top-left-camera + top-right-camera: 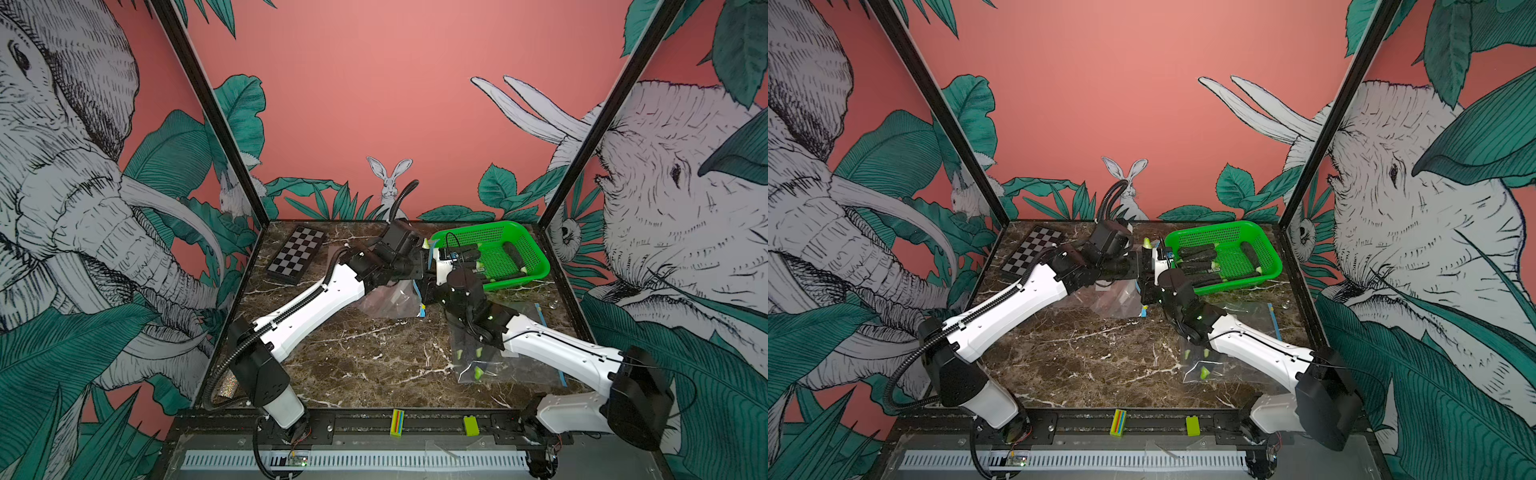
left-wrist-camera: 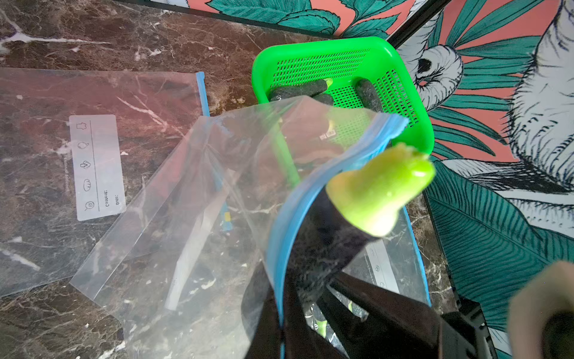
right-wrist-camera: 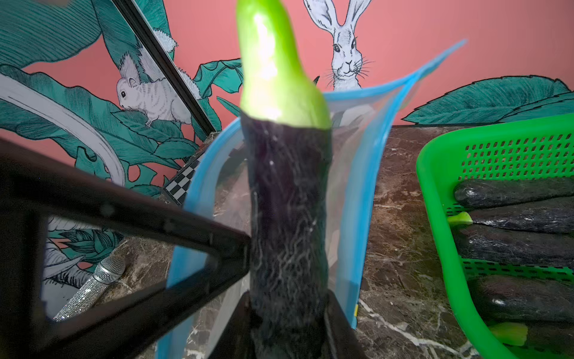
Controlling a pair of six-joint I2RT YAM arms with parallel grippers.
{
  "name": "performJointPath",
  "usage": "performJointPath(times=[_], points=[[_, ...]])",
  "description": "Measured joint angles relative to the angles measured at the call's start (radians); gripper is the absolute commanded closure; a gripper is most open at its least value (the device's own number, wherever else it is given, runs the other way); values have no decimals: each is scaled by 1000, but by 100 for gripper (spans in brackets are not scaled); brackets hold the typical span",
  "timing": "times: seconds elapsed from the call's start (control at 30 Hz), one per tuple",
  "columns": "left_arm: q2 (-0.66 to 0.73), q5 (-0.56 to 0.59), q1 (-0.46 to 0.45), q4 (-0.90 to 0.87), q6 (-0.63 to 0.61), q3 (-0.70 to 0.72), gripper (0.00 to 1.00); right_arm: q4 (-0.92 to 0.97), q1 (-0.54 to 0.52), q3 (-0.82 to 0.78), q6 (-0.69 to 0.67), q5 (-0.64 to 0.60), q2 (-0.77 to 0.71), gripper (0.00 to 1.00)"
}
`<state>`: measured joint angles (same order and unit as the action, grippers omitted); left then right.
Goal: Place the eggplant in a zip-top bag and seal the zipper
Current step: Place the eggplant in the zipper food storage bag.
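Observation:
A dark purple eggplant (image 3: 289, 217) with a green stem (image 2: 382, 192) stands upright, and my right gripper (image 3: 289, 317) is shut on its lower end. The clear zip-top bag (image 2: 192, 217) hangs open beside it. Its blue zipper rim (image 3: 360, 192) curves around the eggplant. My left gripper (image 2: 281, 326) is shut on that rim. Both grippers meet at the back middle of the table, next to the basket; the stem (image 1: 425, 243) shows there in both top views. Whether the eggplant's lower end is inside the bag I cannot tell.
A green basket (image 1: 536, 249) with several more eggplants sits at the back right. Under the right arm lies a clear bag holding eggplants (image 1: 478, 357). Another empty bag (image 2: 62, 140) lies flat. A chessboard (image 1: 297, 253) is at the back left, a glittery microphone (image 3: 93, 286) at the left edge.

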<state>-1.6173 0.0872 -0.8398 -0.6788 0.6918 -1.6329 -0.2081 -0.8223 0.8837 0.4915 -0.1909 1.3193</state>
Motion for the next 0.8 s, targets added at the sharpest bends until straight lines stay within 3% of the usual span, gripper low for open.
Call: performJointPath(times=[0.13, 0.23, 0.4, 0.8], points=[[0, 1, 0, 2, 0, 6, 100, 31, -1, 0, -2, -7, -40, 73], [0, 0, 0, 6, 0, 9, 100, 51, -2, 0, -1, -10, -92, 84], [0, -2, 0, 25, 3, 18, 100, 57, -3, 0, 8, -11, -149, 86], [14, -9, 4, 50, 31, 59, 100, -21, -3, 1, 17, -27, -34, 82]])
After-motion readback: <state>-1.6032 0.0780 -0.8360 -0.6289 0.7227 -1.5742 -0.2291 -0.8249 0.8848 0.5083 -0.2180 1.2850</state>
